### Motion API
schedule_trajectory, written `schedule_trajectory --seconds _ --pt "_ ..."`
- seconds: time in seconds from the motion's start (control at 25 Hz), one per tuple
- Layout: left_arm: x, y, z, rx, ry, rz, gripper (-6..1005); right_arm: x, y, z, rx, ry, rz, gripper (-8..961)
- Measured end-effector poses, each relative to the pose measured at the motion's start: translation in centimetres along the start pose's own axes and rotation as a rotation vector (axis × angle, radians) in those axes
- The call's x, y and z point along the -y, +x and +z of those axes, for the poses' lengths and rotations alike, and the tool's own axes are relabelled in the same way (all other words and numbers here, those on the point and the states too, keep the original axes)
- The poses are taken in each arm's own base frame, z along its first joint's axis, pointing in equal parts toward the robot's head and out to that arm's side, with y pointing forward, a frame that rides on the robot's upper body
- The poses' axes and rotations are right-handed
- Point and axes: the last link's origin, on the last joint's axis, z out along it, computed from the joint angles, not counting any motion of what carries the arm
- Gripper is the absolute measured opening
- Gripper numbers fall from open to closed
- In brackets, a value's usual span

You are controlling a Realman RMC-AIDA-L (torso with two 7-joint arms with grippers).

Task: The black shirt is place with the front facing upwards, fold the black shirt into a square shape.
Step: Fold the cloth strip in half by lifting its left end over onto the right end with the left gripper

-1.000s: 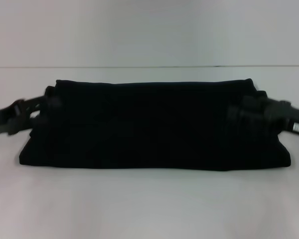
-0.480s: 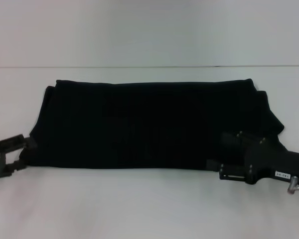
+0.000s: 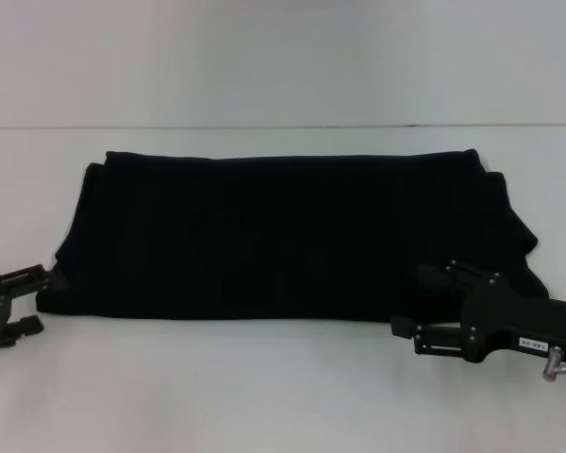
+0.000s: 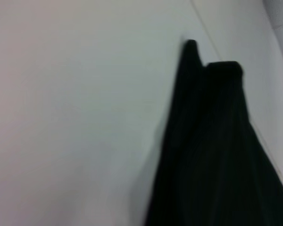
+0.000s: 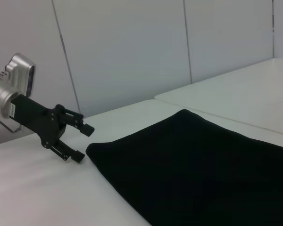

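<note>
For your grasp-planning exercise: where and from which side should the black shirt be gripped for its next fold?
Probably one short end of the black shirt: it lies as a long flat band, so pinching its near corners from the outer side could fold it toward square.

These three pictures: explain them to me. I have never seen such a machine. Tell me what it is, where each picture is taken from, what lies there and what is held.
It is a robot with two arms, each ending in a gripper with two fingers. The wide picture comes from a camera on its head, looking down at a white table. On the table lies the black shirt, already folded into a long band, plain side up. The left gripper sits at the shirt's near left corner, the right gripper over its near edge, well in from the right corner. Both are open and hold nothing. The other two pictures come from cameras on the wrists. The left wrist one shows only cloth and table. The right wrist one looks across the shirt at the left gripper, its fingers spread beside the corner.
</note>
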Motion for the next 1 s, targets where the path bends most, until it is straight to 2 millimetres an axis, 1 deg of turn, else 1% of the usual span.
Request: schedule_trajectory --seconds 0.2,0.56,0.8,1.0 --pt "0.1 0.3 0.4 -0.017 0.020 -0.016 814 -0.1 0.0 0.0 0.002 -0.003 0.001 946" --pt "-1.4 1.0 2.6 -0.022 0.016 -0.007 779 -0.3 0.1 0.1 -0.001 -0.015 0.003 946" --pt "-1.9 1.4 2.9 -0.038 0.008 -0.002 755 -0.4 0.2 0.2 -0.001 -0.017 0.005 946" --pt "-2.6 1.2 3.6 -0.012 0.006 0.052 735 -0.5 0.2 0.3 -0.010 -0.028 0.001 946"
